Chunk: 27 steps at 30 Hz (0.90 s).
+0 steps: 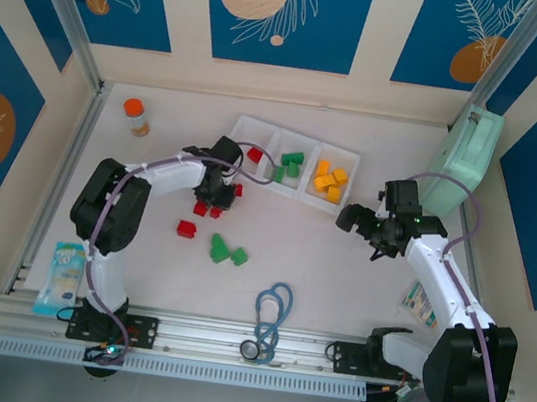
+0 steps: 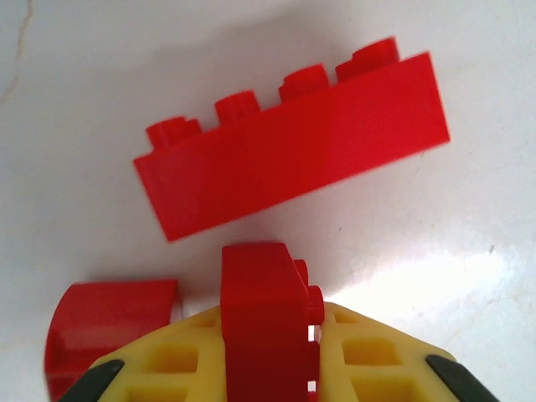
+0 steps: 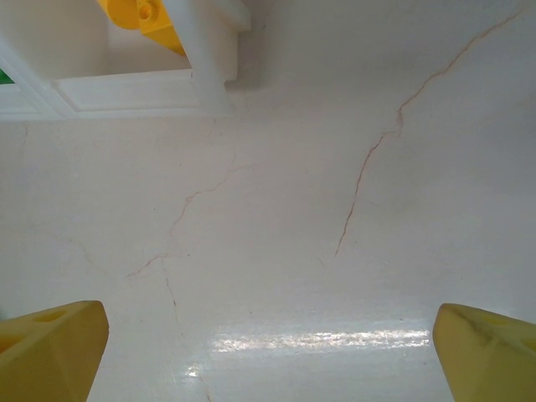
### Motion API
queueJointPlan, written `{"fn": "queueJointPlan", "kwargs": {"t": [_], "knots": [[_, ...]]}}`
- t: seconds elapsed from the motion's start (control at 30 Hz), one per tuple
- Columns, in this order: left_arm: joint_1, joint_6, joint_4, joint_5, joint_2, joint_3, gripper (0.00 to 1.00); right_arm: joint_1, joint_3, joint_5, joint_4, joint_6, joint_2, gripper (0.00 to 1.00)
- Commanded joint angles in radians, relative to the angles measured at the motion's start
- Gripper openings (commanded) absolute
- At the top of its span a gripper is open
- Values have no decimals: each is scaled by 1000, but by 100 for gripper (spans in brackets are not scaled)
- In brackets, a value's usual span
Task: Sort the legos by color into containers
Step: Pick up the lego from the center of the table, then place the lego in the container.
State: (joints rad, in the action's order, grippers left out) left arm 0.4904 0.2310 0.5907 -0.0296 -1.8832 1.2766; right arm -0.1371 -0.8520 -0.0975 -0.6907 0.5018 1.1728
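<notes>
**Left gripper** [image 2: 268,368]
- In the left wrist view, the yellow fingers [image 2: 180,356] are pinching a small red block [image 2: 261,310], which is standing on edge between them.
- Just beyond it, a long red brick [image 2: 293,155] with four studs is lying on the white table [image 2: 75,75], apart from the held block.
- A curved red piece [image 2: 96,327] is sitting just beside the left finger.
- From above the pinch is too small to tell. That view is placing the gripper low among loose red blocks [image 1: 207,209], near the left end of the tray [image 1: 242,128].

**Right gripper** [image 3: 268,360]
- Its fingertips [image 3: 50,347] are standing spread wide at the lower corners of the right wrist view, over bare table.
- A corner of the tray is showing at upper left, with a yellow block [image 3: 142,15] inside.
- From above, the gripper is hovering near the tray's right end.

**Tray**
- Three square compartments are sitting in a row.
- The left compartment is holding one red block [image 1: 254,154].
- The middle compartment is holding green blocks [image 1: 290,167].
- The right compartment is holding yellow blocks [image 1: 330,182].

**Loose on the table**
- Several red blocks [image 1: 187,228] and two green blocks [image 1: 228,252] are lying near the left arm.
</notes>
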Motion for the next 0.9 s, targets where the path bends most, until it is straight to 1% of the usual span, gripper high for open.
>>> {"fn": "queueJointPlan", "kwargs": {"t": [0.0,0.1,0.23,0.43,0.53,0.7,0.77,0.87], "knots": [[7,10,-19,-18,106,-16,15,1,-1,-5,3,3,-17,100],[8,10,-33,-25,154,4,14,3,-3,-5,1,6,-24,100],[2,4,-55,-46,139,78,15,1,-9,1,-2,10,-26,100],[-14,2,-54,-83,-22,300,16,-2,-28,14,-20,16,-42,100],[-18,-2,-52,-92,-116,424,14,0,-24,4,-27,14,-70,99],[-23,-16,29,-118,-276,659,13,5,-13,25,-29,0,-111,99],[-26,-15,24,-134,-306,690,14,5,-14,31,-41,-9,-124,99],[-33,-11,-12,-139,-330,696,22,8,-13,54,-46,-17,-147,99]]}}
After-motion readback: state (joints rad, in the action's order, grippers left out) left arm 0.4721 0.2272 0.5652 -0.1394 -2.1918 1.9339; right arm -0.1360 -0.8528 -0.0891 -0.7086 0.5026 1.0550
